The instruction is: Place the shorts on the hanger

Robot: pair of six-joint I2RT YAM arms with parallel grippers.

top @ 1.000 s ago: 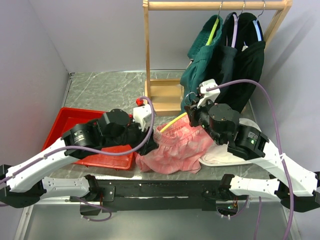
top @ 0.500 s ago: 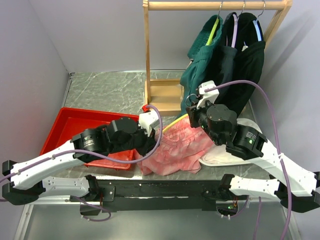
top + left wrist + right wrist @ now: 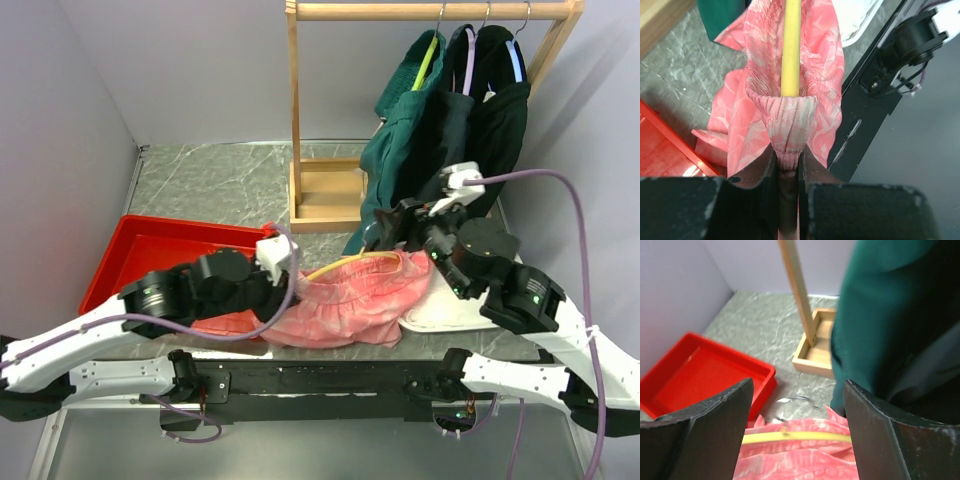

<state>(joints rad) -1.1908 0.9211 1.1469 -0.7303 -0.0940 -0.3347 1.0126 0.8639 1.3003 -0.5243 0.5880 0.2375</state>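
The salmon-pink shorts [image 3: 350, 300] hang over the table between the arms, with the thin yellow hanger [image 3: 350, 262] running inside the gathered waistband. My left gripper [image 3: 287, 290] is shut on the waistband's left end. In the left wrist view the fabric [image 3: 790, 115] is pinched in the jaws [image 3: 788, 162], and the yellow bar [image 3: 790, 50] runs away into the opening. My right gripper [image 3: 385, 233] hovers open over the shorts' right end, holding nothing. Between its spread fingers [image 3: 799, 392] I see the hanger [image 3: 800, 437], its metal hook [image 3: 795, 400] and the pink cloth [image 3: 805, 462].
A red tray [image 3: 150, 250] sits at the left, partly under my left arm. The wooden rack [image 3: 325, 195] stands behind, with dark green garments [image 3: 450, 130] hanging close behind my right gripper. A white cloth [image 3: 440, 310] lies under the right arm.
My right gripper has opened, let go of the hanger and drawn back to the right. My left gripper has shut on the waistband.
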